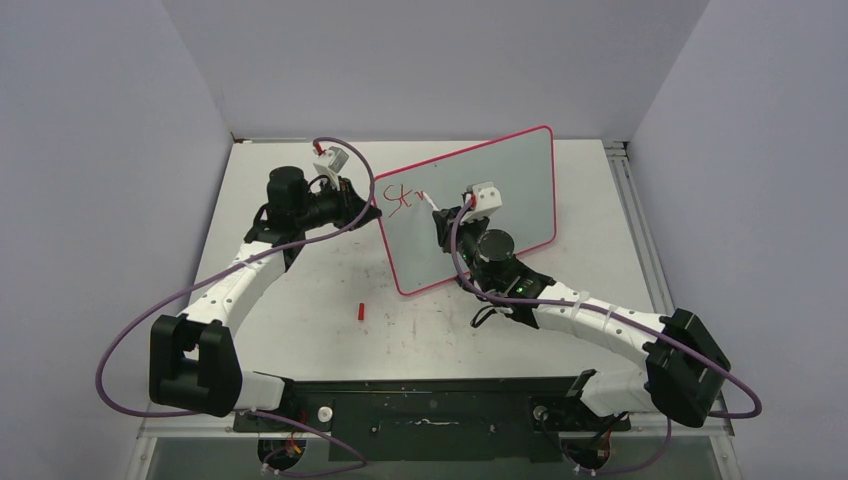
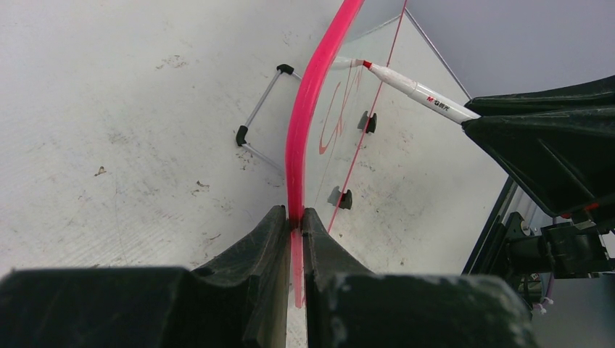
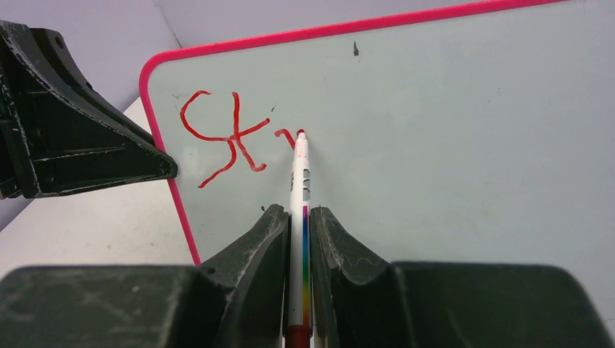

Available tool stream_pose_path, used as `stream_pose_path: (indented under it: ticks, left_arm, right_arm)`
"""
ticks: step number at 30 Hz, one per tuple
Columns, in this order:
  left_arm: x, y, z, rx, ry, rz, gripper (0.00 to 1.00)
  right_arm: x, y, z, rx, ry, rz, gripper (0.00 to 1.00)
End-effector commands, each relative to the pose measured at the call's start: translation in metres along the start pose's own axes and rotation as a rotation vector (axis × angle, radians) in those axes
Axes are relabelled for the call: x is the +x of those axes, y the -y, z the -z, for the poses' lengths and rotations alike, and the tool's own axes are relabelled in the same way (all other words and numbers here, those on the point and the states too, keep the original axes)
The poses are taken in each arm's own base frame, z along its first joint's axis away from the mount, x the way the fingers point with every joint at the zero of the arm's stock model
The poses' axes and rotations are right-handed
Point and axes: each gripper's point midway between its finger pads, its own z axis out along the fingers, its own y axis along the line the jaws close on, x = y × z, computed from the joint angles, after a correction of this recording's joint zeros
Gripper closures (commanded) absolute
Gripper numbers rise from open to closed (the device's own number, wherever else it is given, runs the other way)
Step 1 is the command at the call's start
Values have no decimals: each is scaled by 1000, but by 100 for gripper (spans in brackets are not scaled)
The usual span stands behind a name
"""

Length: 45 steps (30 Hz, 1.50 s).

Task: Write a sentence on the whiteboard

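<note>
small red cap (image 1: 360, 311) lies alone on scuffed white desk (image 1: 320, 295), plain grey walls (image 1: 420, 60) on three sides.

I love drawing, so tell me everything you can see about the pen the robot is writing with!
The pen is a slim white marker, plastic by its look, with a rainbow stripe along the barrel, a small red logo and an uncapped red tip. The right gripper clamps its barrel between shut jaws. Its tip touches the propped-up whiteboard just after the red letters, an "St" and a started third stroke.
</note>
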Motion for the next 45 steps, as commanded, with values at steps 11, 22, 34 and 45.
stream_pose_path:
  ticks: [11,22,34,45]
  left_arm:
    - [-17,19,7,51,44,-48,100]
    - [-18,18,8,42,49,-46,100]
    - [-17,17,7,40,44,-48,100]
    - [-17,16,8,36,41,-51,100]
  right_arm:
    - [-32,4,-2,37,91,-41,95]
    - [-45,3,16,35,111,-34,95]
    - [-29,10,6,56,79,-30,95]
    - [-19,15,1,67,66,-32,95]
